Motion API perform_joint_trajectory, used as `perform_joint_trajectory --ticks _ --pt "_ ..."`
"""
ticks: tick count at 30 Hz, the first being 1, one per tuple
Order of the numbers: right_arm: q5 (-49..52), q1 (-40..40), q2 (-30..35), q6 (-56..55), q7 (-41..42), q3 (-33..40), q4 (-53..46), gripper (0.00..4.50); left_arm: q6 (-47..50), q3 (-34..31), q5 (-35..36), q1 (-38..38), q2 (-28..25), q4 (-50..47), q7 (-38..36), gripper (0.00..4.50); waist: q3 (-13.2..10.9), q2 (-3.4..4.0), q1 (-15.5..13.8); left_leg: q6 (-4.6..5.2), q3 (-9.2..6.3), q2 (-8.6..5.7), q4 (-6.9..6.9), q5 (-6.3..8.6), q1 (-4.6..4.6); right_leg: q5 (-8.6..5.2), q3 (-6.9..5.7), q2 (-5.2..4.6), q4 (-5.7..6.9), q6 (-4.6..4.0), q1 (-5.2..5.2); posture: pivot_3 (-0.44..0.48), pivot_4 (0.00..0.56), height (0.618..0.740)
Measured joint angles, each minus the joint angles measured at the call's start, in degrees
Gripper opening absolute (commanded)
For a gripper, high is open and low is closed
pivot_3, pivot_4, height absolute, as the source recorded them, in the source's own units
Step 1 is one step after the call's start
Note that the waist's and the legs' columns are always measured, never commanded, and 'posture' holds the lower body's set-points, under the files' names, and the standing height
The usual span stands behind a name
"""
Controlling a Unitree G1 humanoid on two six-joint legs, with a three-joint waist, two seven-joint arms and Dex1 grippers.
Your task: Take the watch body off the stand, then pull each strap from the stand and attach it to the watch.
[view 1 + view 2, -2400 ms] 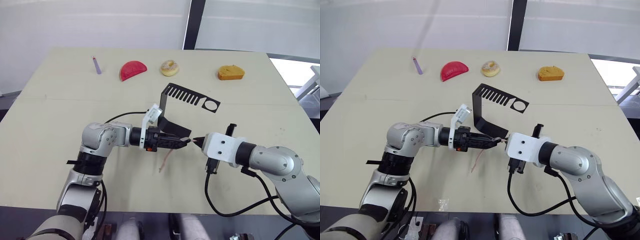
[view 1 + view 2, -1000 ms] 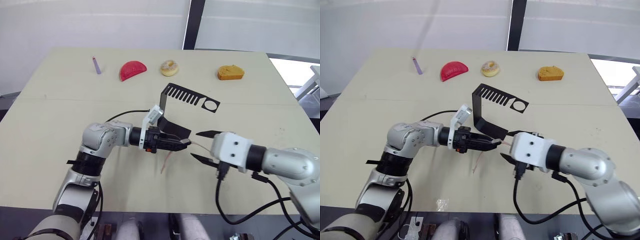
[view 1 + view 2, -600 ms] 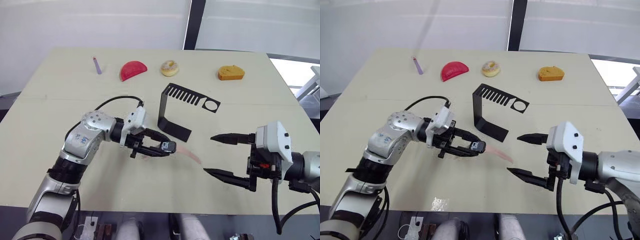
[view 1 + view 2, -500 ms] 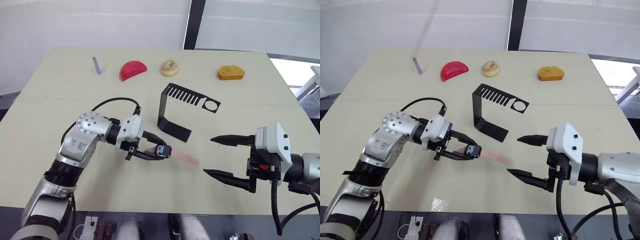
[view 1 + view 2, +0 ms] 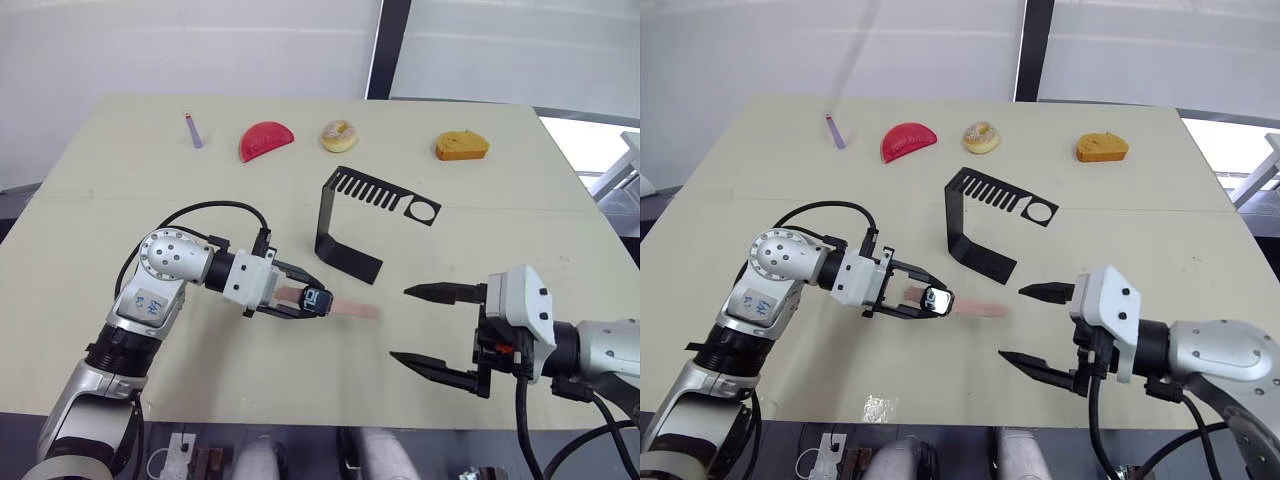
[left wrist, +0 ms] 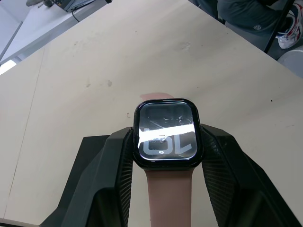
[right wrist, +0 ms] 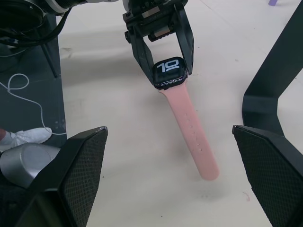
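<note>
My left gripper (image 5: pixel 306 300) is shut on the watch body (image 5: pixel 317 300), a small black square case whose lit screen (image 6: pixel 166 133) faces up. One pink strap (image 5: pixel 356 310) runs from the case toward the right, low over the table. A second pink strap (image 6: pixel 166 198) runs back between the left fingers (image 6: pixel 118 161). The black stand (image 5: pixel 345 225) stands just behind, with nothing on its comb arm or ring. My right gripper (image 5: pixel 398 323) hangs wide open to the right of the strap's tip, holding nothing. The right wrist view shows the watch (image 7: pixel 169 72) and the strap (image 7: pixel 191 135) between its fingers.
Along the far side of the table (image 5: pixel 120 220) lie a purple stick (image 5: pixel 193 130), a red slice (image 5: pixel 265 140), a doughnut (image 5: pixel 338 135) and a yellow bread piece (image 5: pixel 461 146). The table's front edge runs close under both arms.
My left gripper has carried the watch left and toward the front edge, screen turned up. The right gripper opened wide and drew back to the right, then came partway back.
</note>
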State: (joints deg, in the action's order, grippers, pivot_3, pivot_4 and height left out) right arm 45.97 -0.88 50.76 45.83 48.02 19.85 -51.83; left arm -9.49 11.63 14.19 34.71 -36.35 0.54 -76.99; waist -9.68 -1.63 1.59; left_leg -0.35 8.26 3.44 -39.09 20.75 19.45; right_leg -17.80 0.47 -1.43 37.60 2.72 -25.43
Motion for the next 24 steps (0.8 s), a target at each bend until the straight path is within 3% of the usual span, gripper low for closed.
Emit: perform_joint_trajectory --ticks 2,5,11,16,24 --pt "-1.32 0.00 0.98 -1.08 -0.08 -0.70 0.09 4.47 2.20 0.01 0.24 -0.15 -0.03 -0.19 0.32 1.59 0.00 0.00 0.01 0.00 0.00 0.00 0.00 0.00 0.00 0.00 0.00 0.01 0.00 0.00 0.00 0.000 0.150 0.737" --pt "-3.42 -0.14 1.73 -2.25 -0.77 -1.88 0.08 4.47 13.93 0.01 2.77 -0.15 -0.32 -1.69 1.98 1.59 0.00 0.00 0.05 0.00 0.00 0.00 -0.01 0.00 0.00 0.00 0.00 0.01 0.01 0.00 0.00 0.000 0.150 0.737" --pt "-9.42 -3.58 2.67 -3.15 -6.07 -6.59 -0.86 4.47 47.66 0.53 12.64 3.14 -0.07 -4.84 6.49 1.59 0.00 0.00 0.04 -0.01 -0.02 0.00 -0.02 0.00 0.01 -0.01 0.00 0.01 0.02 0.01 -0.01 0.000 0.150 0.737" --pt "-12.82 -6.18 2.68 -1.32 -10.73 -11.57 -2.01 4.47 69.94 0.07 18.83 8.08 4.40 -3.91 13.13 1.59 0.00 -0.01 0.01 -0.01 -0.02 -0.01 -0.03 -0.01 0.03 -0.01 0.00 0.00 0.03 0.01 -0.03 0.000 0.150 0.737" --pt "-16.96 -10.27 2.52 5.04 -17.21 -19.26 -2.22 4.47 85.27 -2.73 24.22 13.10 10.40 2.13 18.83 1.59 0.00 0.00 0.06 -0.05 -0.02 0.00 -0.05 -0.03 0.01 -0.02 0.00 0.00 0.08 -0.02 -0.05 0.000 0.150 0.737"
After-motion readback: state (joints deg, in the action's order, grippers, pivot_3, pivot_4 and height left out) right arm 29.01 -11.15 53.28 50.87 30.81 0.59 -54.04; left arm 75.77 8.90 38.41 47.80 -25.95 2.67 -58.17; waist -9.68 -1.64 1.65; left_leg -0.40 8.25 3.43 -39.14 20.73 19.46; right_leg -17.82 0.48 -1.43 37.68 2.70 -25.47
